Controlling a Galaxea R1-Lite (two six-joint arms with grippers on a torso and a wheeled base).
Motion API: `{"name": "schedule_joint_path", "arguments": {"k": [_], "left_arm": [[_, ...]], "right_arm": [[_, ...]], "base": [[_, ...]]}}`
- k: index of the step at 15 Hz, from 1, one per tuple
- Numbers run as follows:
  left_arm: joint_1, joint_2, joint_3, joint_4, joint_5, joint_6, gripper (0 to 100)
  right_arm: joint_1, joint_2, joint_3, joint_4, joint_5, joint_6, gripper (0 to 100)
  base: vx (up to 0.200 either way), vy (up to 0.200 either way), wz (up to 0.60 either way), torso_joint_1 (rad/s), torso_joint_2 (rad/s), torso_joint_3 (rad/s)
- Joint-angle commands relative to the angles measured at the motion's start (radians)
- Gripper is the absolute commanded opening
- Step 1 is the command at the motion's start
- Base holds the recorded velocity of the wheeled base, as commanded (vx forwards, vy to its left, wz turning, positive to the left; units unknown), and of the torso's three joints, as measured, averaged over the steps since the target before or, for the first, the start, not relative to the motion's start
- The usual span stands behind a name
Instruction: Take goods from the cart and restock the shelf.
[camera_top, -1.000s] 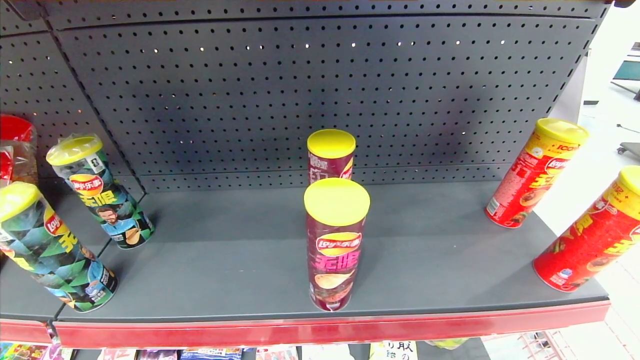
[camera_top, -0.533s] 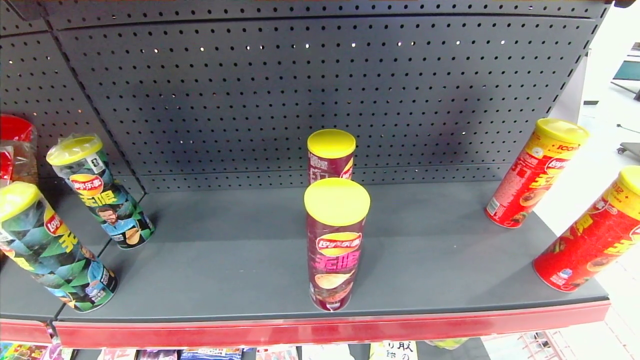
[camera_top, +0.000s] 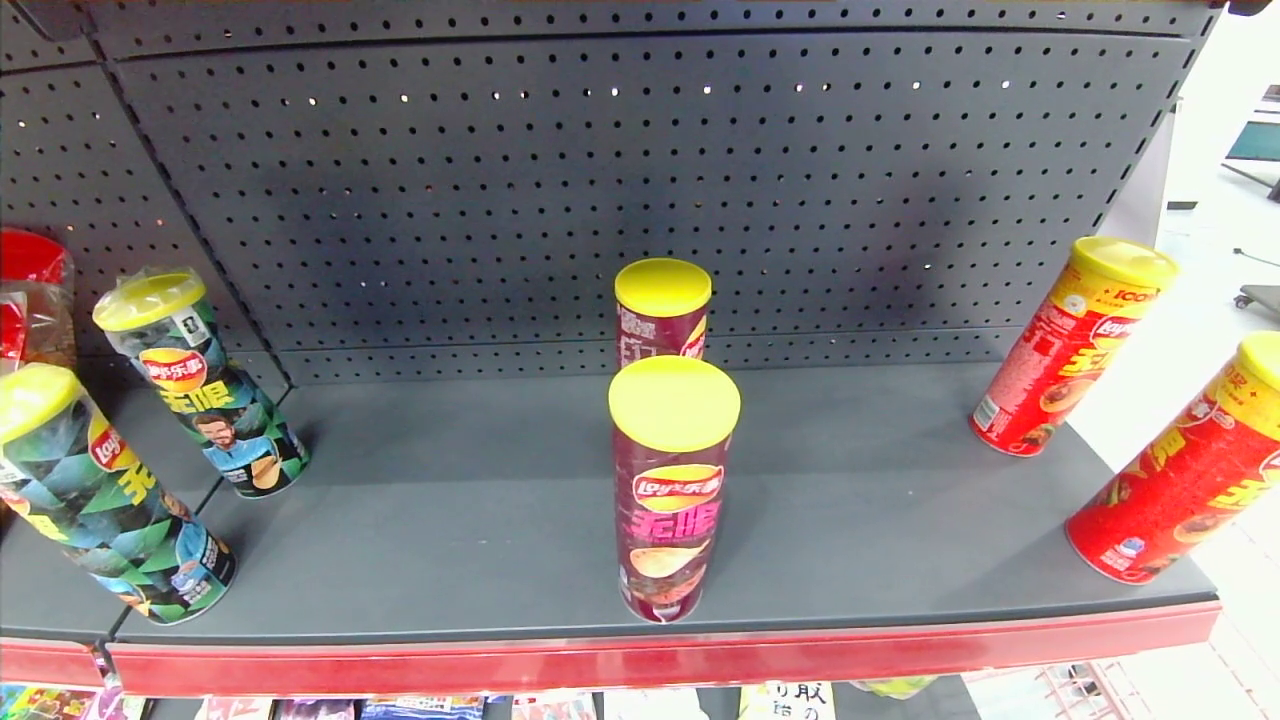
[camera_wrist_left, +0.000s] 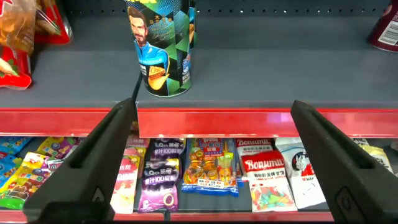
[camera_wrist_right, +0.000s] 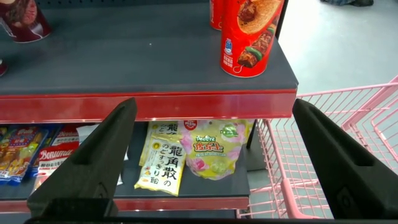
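My left gripper (camera_wrist_left: 212, 106) hangs in front of the shelf's red lip (camera_wrist_left: 249, 121). Its two fingers are spread wide, empty and touching nothing. My right gripper (camera_wrist_right: 214, 102) hangs before the same lip farther right, fingers just as wide apart and also empty.

Below the lip, a lower tier carries flat snack packets (camera_wrist_left: 210, 167) in a row. Toward the lip's right end a yellow packet (camera_wrist_right: 165, 162) lies beside a green packet (camera_wrist_right: 214, 149). Past the lip's right end and lower stands the pink wire cart (camera_wrist_right: 348, 155); I cannot tell what is in it.

Just behind the lip, on the grey shelf (camera_top: 480, 540), a maroon chip can (camera_top: 668, 500) stands upright at the middle. A green-and-blue chip can (camera_top: 110, 500) stands toward the left and a red chip can (camera_top: 1180, 470) at the right end. Farther back from the lip each has a twin behind it: a second maroon can (camera_top: 661, 310), a second green-and-blue can (camera_top: 205, 385) and a second red can (camera_top: 1070, 345). All six have yellow lids.
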Motion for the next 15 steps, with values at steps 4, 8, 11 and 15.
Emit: {"name": "schedule_joint_path", "arguments": {"k": [4, 8, 11, 15], "left_arm": [[0.001, -0.001, 0.000, 0.000, 0.001, -0.001, 100], [0.001, -0.001, 0.000, 0.002, 0.001, -0.001, 100], [0.001, -0.001, 0.000, 0.000, 0.001, -0.001, 100], [0.001, -0.001, 0.000, 0.000, 0.001, -0.001, 100]], "right_arm": [[0.006, 0.024, -0.081, -0.014, 0.127, 0.011, 100], [0.078, 0.632, -0.528, 0.044, 0.356, 0.021, 100], [0.344, 0.882, -0.474, 0.041, 0.304, -0.002, 100], [0.517, 1.104, -0.463, -0.089, 0.184, 0.067, 100]], "base": [[0.000, 0.000, 0.00, 0.000, 0.00, 0.000], [0.000, 0.000, 0.00, 0.000, 0.00, 0.000], [0.000, 0.000, 0.00, 0.000, 0.00, 0.000], [0.000, 0.000, 0.00, 0.000, 0.00, 0.000]]}}
